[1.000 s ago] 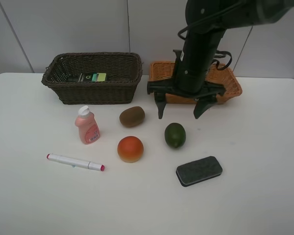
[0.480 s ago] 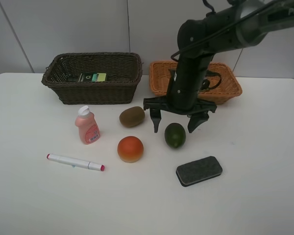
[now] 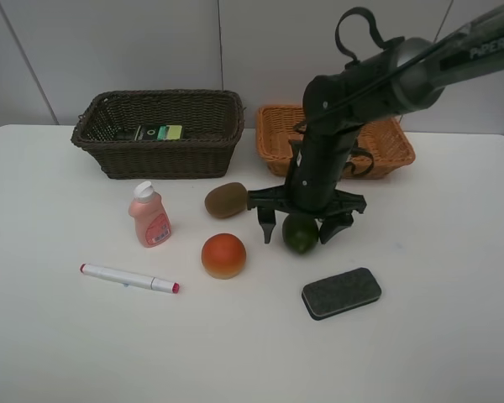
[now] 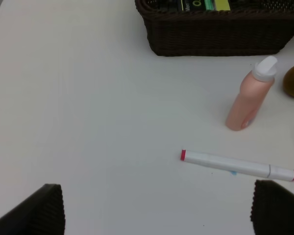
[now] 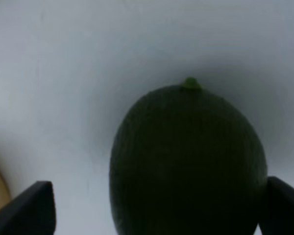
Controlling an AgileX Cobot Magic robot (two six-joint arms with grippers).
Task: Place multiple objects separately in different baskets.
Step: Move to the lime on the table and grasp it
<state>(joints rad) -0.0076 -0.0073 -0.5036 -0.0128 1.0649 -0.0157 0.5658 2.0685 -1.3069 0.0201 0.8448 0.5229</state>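
Fruit and desk items set out before two wicker baskets.
The dark brown basket [image 3: 168, 158] holds a green box [image 3: 158, 132], and the orange-tan basket [image 3: 273, 155] sits beside it. In front of the dark basket are an upright pink bottle [image 3: 149, 217], a kiwi [image 3: 227, 200], an orange-red fruit [image 3: 223, 255], a green fruit [image 3: 299, 234], a marker [image 3: 128, 278] lying flat, and, farthest off, a dark eraser [image 3: 341, 293].

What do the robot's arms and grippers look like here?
The right arm is glossy black, built of rounded tubular links, with white PIPER lettering and a black cable looping above it. The right gripper is a black crossbar with two tapering fingers. Of the left gripper only black, ribbed fingertips show.
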